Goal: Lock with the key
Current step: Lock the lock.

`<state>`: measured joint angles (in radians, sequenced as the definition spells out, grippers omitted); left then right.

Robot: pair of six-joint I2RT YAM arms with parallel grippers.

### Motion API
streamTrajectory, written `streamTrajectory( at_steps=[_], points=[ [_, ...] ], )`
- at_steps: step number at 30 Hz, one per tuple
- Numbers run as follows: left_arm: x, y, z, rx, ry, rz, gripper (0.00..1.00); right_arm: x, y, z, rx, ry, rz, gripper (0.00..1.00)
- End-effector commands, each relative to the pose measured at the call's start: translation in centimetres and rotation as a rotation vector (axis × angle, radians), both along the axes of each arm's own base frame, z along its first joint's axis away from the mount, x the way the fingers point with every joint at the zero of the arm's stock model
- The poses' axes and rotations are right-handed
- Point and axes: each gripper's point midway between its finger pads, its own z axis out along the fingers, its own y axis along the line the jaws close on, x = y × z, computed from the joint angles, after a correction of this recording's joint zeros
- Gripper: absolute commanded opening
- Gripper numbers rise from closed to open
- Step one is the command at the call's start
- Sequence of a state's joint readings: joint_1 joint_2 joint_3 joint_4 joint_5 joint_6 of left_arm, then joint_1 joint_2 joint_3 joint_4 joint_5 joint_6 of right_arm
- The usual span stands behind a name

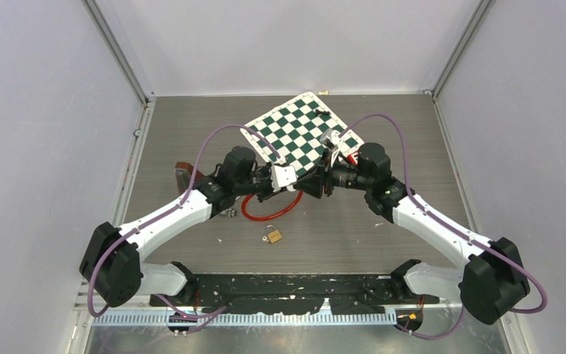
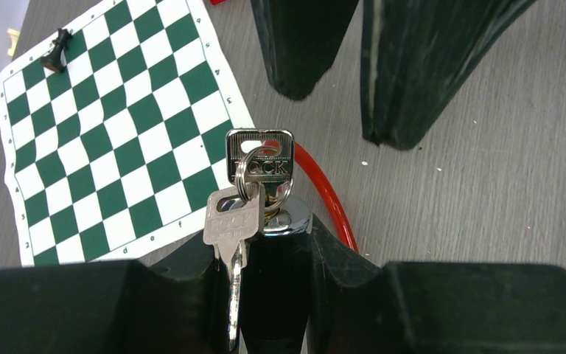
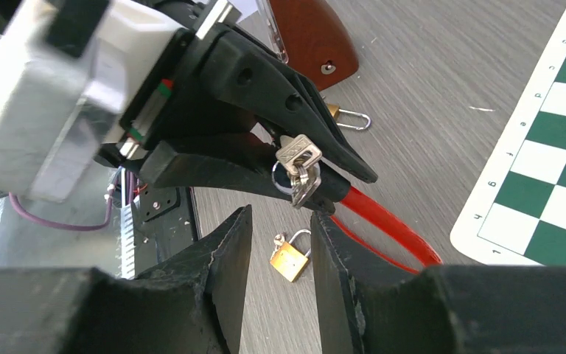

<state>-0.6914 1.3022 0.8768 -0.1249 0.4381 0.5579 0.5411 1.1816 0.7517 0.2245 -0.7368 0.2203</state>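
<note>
My left gripper (image 2: 265, 243) is shut on the black body of a cable lock (image 2: 276, 295), whose red cable (image 2: 329, 195) loops down to the table. A silver key (image 2: 259, 156) sticks out of the lock's chrome end, and a second key (image 2: 228, 221) hangs from its ring. My right gripper (image 3: 280, 217) is open and empty, its tips just short of the keys (image 3: 298, 166). In the left wrist view its two black fingers (image 2: 302, 51) point at the key from above. From overhead both grippers (image 1: 306, 183) meet at the table's middle over the red cable loop (image 1: 269, 212).
A small brass padlock (image 3: 289, 254) lies on the table below the grippers, also seen from above as the brass padlock (image 1: 273, 236). Another padlock (image 3: 346, 116) and a brown wooden piece (image 3: 309, 37) lie behind the left arm. A green chessboard mat (image 1: 306, 133) with a black piece (image 2: 55, 51) lies at the back.
</note>
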Motion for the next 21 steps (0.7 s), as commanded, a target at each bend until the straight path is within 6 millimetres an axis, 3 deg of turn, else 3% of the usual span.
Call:
streamTrajectory(
  at_steps=[1,13,21],
  points=[
    [-2.3,0.8,-1.9,0.059,0.097,-0.046,0.00,0.1,1.3,2.4,0.041,-0.050,0.058,0.41],
    [-2.8,1.0,-2.1,0.072,0.095,-0.073,0.00,1.4,1.8,2.7,0.023,-0.089,-0.004,0.32],
    [-2.9,1.0,-2.1,0.075,0.100,-0.086,0.00,1.4,2.3,2.0,-0.020,-0.137,0.017,0.15]
  ],
)
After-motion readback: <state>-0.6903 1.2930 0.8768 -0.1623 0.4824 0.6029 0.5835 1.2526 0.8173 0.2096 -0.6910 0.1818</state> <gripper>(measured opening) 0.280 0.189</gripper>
